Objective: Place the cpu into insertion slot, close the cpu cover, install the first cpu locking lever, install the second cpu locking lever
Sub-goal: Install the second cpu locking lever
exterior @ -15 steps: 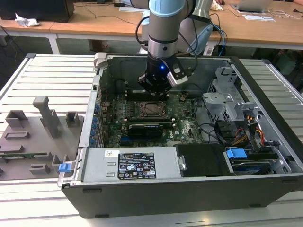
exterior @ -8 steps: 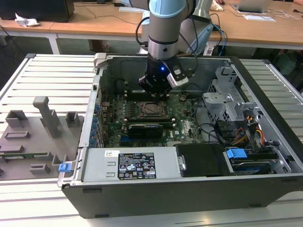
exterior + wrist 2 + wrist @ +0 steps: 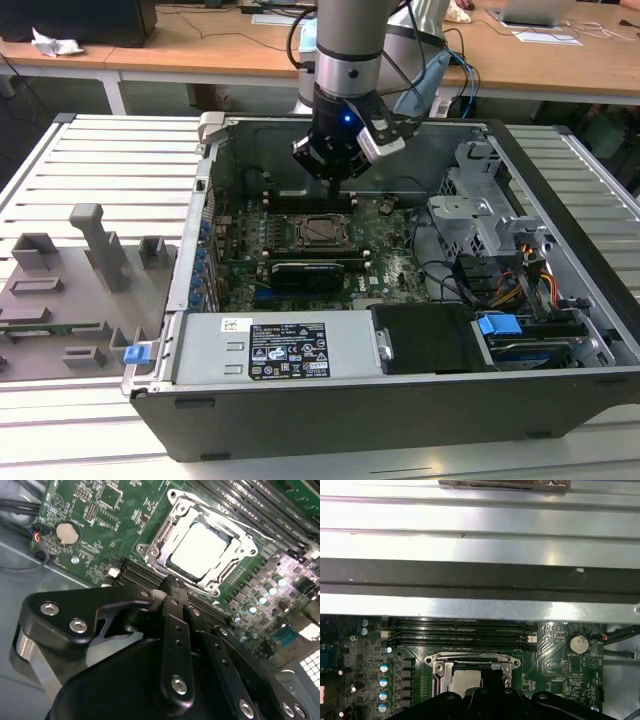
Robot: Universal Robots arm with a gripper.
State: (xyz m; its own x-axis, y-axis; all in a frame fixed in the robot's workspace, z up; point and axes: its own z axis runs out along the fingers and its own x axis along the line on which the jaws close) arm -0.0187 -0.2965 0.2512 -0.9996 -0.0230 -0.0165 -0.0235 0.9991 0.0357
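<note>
Progress looks well along: the small square cpu with its silvery-beige metal lid (image 3: pixel 201 549) already lies flat in the square insertion slot with the silver metal rim (image 3: pixel 151 551), and the thin silver-grey cpu cover with a square window (image 3: pixel 231 533) appears to lie closed around it, the chip's top showing through the cut-out. Whether the two locking levers are latched I cannot tell.

The black angular gripper (image 3: pixel 170 587) hangs just above the socket's edge with its fingers drawn together to a narrow tip and nothing between them. In the exterior view the gripper (image 3: pixel 333 183) is at about 12 o'clock from the insertion slot (image 3: pixel 322 231), close over it.

The green motherboard (image 3: pixel 95 525) is matte and crowded with small parts; a round silver coin battery (image 3: pixel 67 533) sits at 9 o'clock from the socket in the second wrist view, and long black memory slots (image 3: pixel 460 630) run beside the socket. The open dark grey sheet-metal computer case (image 3: pixel 330 410) has brushed, faintly reflective walls.
</note>
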